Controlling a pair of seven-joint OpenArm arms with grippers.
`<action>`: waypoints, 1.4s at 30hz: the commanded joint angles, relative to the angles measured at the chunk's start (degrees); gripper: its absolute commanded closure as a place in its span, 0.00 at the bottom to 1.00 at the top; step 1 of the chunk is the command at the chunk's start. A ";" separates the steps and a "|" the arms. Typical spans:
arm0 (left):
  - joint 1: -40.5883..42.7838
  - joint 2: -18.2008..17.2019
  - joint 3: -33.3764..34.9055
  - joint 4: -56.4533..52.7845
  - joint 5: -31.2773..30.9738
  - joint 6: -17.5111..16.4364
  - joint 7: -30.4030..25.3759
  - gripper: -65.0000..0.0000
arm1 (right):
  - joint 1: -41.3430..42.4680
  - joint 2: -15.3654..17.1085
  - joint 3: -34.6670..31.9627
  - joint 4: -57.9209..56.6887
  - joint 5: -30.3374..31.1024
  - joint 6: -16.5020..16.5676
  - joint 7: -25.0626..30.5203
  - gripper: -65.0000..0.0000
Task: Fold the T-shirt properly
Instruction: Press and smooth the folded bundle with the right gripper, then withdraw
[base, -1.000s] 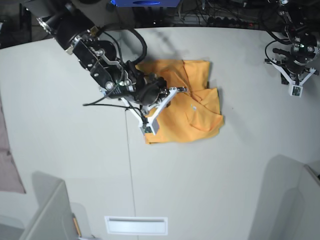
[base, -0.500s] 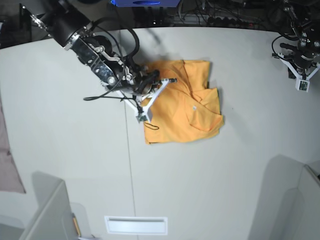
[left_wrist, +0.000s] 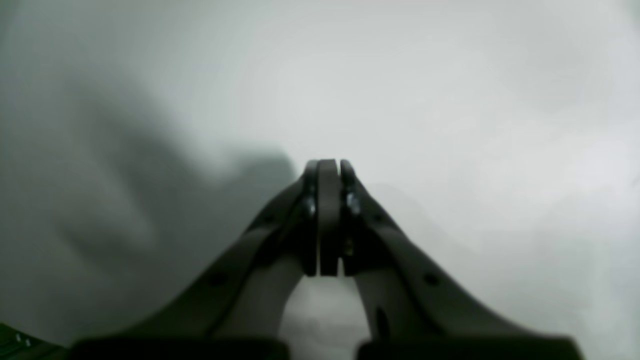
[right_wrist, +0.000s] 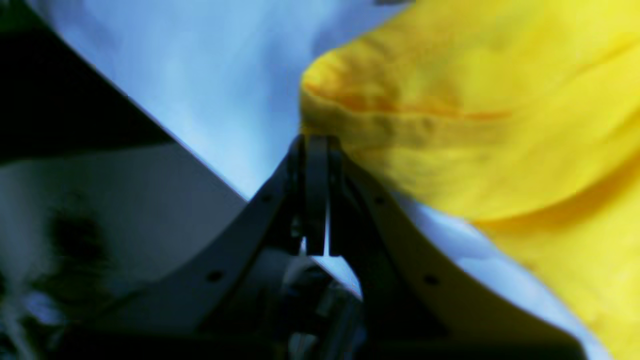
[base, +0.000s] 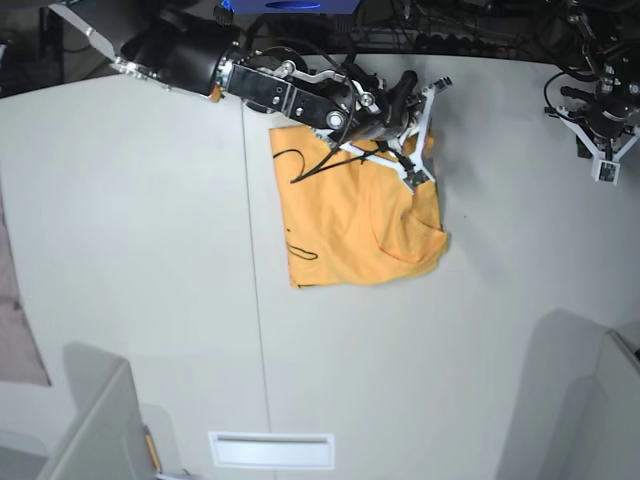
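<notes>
Since half a second ago your right arm has swung from the shirt's near-left edge up to its far edge, and the cloth it covered now lies bare. You see the T-shirt (base: 355, 225) lying folded on the white table (base: 130, 260), toward the far middle, with thin black curved lines near its left edge. In the right wrist view the yellow fabric (right_wrist: 475, 125) bunches just beyond and to the right of the fingertips; the right gripper (base: 420, 125) has its fingers pressed together, and you cannot tell whether any cloth is pinched between them. In the base view it hovers over the shirt's far right corner. Your left gripper (base: 608, 150) sits well apart at the table's far right edge; in its wrist view the fingers (left_wrist: 327, 215) meet flat, clenched on nothing, over bare grey surface. A pale pinkish cloth (base: 15, 320) lies at the left border.
</notes>
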 joint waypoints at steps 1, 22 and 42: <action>-0.25 -1.08 -0.32 0.83 -0.25 -0.25 -0.95 1.00 | 1.32 -0.06 -0.10 1.27 -0.24 0.07 0.44 1.00; 3.44 -0.99 -5.51 3.29 -22.23 -1.35 8.46 1.00 | -0.53 2.31 17.92 -1.45 -0.41 0.16 6.77 1.00; 3.88 -3.63 -12.36 3.38 -22.23 -1.35 9.16 1.00 | 7.30 -8.41 1.48 -8.93 -0.50 -3.89 2.91 1.00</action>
